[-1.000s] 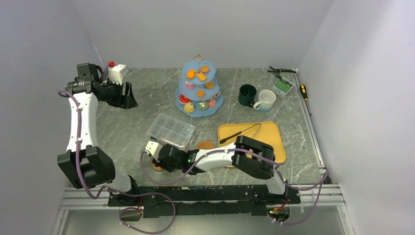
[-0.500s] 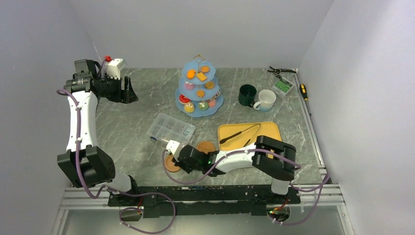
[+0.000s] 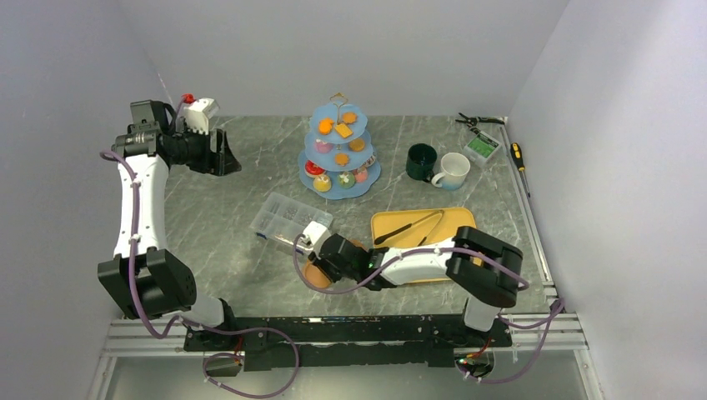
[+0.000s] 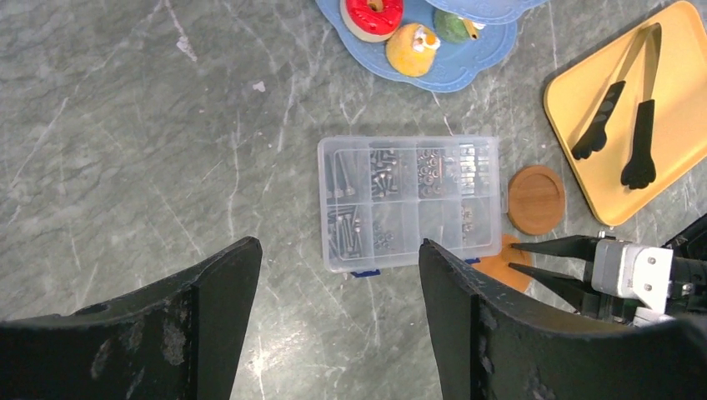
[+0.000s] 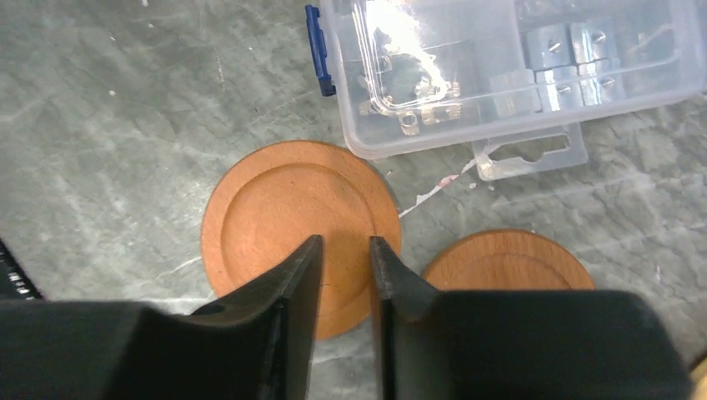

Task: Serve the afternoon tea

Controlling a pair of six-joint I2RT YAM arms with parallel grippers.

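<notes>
Cakes [image 3: 343, 130] sit on the stand [image 3: 372, 173], upper centre of the top view. Green mug [image 3: 421, 161] and white mug [image 3: 454, 170] stand side by side just right of it. My right pincer [image 5: 344, 242] is narrowly parted with nothing between its fingers, tips over a coaster [image 5: 275, 208] on the counter [image 5: 100, 125], just below the box [image 5: 500, 75]. Left pincer [image 4: 338, 246] is released wide and empty, upper left, high above the counter.
</notes>
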